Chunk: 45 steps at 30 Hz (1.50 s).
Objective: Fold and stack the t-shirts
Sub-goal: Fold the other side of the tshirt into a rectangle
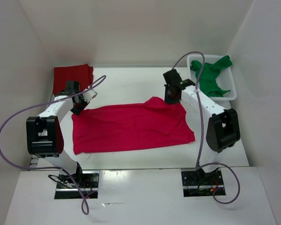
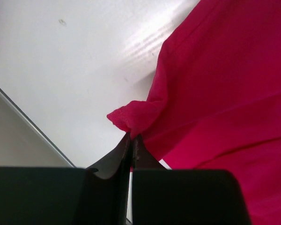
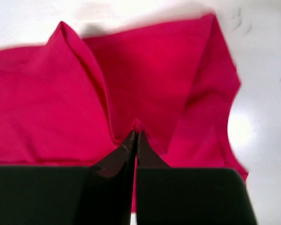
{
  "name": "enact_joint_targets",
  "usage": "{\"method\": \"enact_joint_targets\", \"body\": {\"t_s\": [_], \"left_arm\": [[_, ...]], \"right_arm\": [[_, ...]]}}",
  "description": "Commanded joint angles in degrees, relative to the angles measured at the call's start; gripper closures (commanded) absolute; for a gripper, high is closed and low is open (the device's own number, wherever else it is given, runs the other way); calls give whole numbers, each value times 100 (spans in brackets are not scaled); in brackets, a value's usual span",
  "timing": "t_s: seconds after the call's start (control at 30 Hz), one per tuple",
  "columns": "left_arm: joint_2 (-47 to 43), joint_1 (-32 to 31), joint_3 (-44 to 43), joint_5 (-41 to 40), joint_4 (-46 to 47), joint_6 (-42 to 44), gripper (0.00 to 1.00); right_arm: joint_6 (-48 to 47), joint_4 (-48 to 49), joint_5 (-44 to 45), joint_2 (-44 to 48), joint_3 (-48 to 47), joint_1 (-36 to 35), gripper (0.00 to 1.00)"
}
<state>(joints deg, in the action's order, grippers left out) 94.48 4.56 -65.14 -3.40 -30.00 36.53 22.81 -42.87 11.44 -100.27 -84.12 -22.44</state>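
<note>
Two grippers each pinch the far edge of the crimson shirt (image 1: 131,126), which lies spread across the middle of the table (image 1: 131,84) in the overhead view. The left gripper (image 1: 77,110) has its jaws pressed together on the shirt's upper-left corner, with a small bunch of cloth showing just past the tips in its wrist view. The right gripper (image 1: 170,99) has its jaws pressed together on a peak of fabric toward the upper-right end of that edge, where the cloth tents up off the table. The dark red shirt (image 1: 72,74) sits folded at the upper left of the frame, and the green shirt (image 1: 210,75) hangs in the white basket (image 1: 233,96) at the upper right. The step in hand looks like folding the far edge toward the bottom of the frame. To do it well, both arms should lift together just clear of the cloth, keep the edge taut between them, move at one pace, and lay it squarely on the near edge. Such thin pinches could slip, so a slow pull seems wise.
</note>
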Motion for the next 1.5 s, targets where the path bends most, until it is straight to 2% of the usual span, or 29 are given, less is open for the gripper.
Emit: {"method": "enact_joint_targets", "body": {"t_s": [0.0, 0.07, 0.2, 0.37, 0.53, 0.67, 0.73, 0.77, 0.87, 0.97, 1.17, 1.33, 1.47], "left_arm": [[-508, -16, 265, -196, 143, 319, 99], [-772, -16, 493, -196, 231, 372, 99], [-887, -16, 555, 216, 108, 372, 93], [-1317, -16, 758, 383, 108, 372, 93], [-1589, -16, 792, 1129, -314, 372, 86], [-1932, -69, 1318, 1184, -638, 845, 81], [-1933, -69, 1565, 878, -884, 1021, 74], [-1933, -69, 1714, 789, -1068, 1144, 64], [-1933, -69, 1716, 831, -1515, 1145, 44], [-1819, -69, 1479, 1069, -1825, 1145, 33], [-1494, -69, 837, 1175, -1825, 462, 29], [-1055, -122, 828, 920, -1878, 460, 29], [-756, -174, 828, 1077, -2053, 461, 30]], "right_arm": [[470, 376, 138, 682, 990, 2, 100], [523, 376, 201, 1315, 1326, 2, 100], [715, 227, 201, 1668, 2028, 2, 100], [1033, 60, 323, 2229, 2584, 2, 100], [1033, -1, 25, 2091, 2471, 2, 100], [1156, -124, -46, 1906, 2470, -111, 100], [1208, -204, -107, 1906, 2401, -112, 100], [1208, -291, -107, 1819, 2348, -112, 100], [1156, -240, -185, 1652, 2347, -112, 100], [1156, -178, -186, 1651, 2400, -112, 100], [1104, -73, -186, 1704, 2514, -112, 100], [1103, -20, -186, 1704, 2514, -112, 100], [1103, -19, -186, 1651, 2514, -112, 100]]}}
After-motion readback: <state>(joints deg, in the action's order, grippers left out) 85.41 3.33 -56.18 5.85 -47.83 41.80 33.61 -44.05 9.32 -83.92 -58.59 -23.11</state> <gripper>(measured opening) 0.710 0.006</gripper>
